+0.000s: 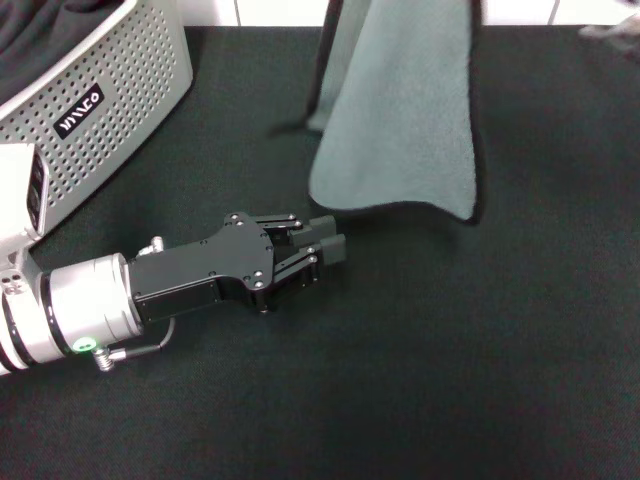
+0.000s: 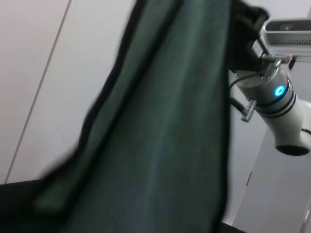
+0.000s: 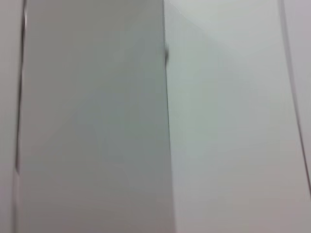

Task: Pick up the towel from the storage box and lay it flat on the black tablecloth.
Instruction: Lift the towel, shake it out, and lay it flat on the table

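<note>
Over the black tablecloth [image 1: 450, 350], right of the storage box [image 1: 110, 90], the towel [image 1: 400, 120] hangs lifted (right claw's state untellable); left claw [image 1: 325, 243], partly open, must next take its lower hem.

**Black cloth, box at one corner**

The black tablecloth [image 1: 450, 360] covers the whole work surface. The storage box [image 1: 120, 90] stands on it at the far left, label facing forward. The hanging towel's [image 1: 400, 120] lower edge is near the cloth.
</note>
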